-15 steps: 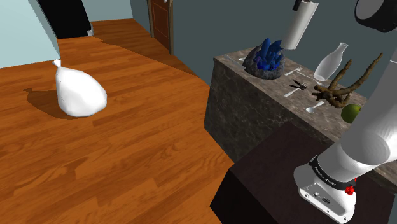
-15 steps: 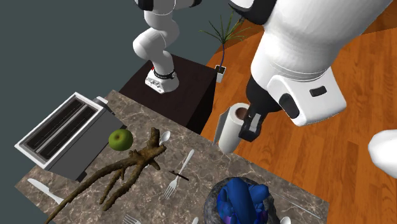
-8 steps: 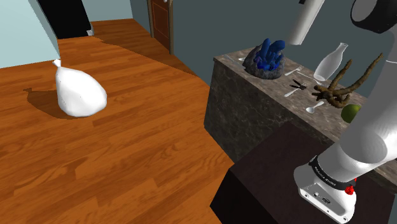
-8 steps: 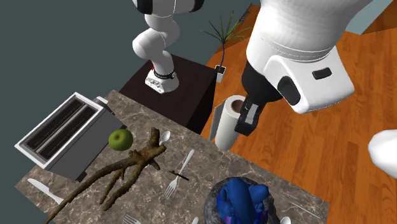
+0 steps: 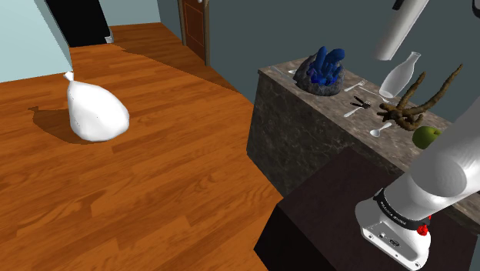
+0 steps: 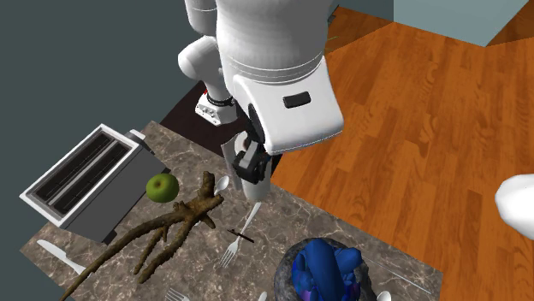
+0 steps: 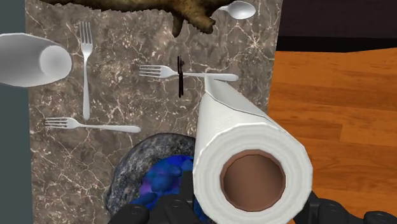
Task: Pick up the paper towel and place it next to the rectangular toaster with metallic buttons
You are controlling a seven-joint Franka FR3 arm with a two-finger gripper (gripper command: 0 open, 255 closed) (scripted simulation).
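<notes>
The paper towel (image 7: 236, 137) is a white roll with a brown core, clasped between my black fingers (image 7: 181, 207). My gripper (image 6: 250, 164) is shut on it and holds it tilted in the air above the marble counter (image 6: 282, 218). In the shoulder view the paper towel (image 5: 401, 32) hangs high over the counter's far side, above a white vase (image 5: 400, 75). The rectangular toaster (image 6: 86, 184), white-rimmed with two slots, stands at the counter's end on the second exterior view's left. In that view my arm hides most of the roll.
On the counter lie a green apple (image 6: 161, 187), a brown branch (image 6: 171, 227), forks (image 7: 86, 67), a spoon (image 7: 236, 9) and a stone bowl with a blue object (image 6: 321, 269). A white bag (image 5: 96, 112) sits on the wooden floor. My dark stand (image 5: 323, 223) adjoins the counter.
The arm has carried the roll towards the shoulder view's right. In the second exterior view it went from beyond the counter's edge to above the counter, nearer the toaster.
</notes>
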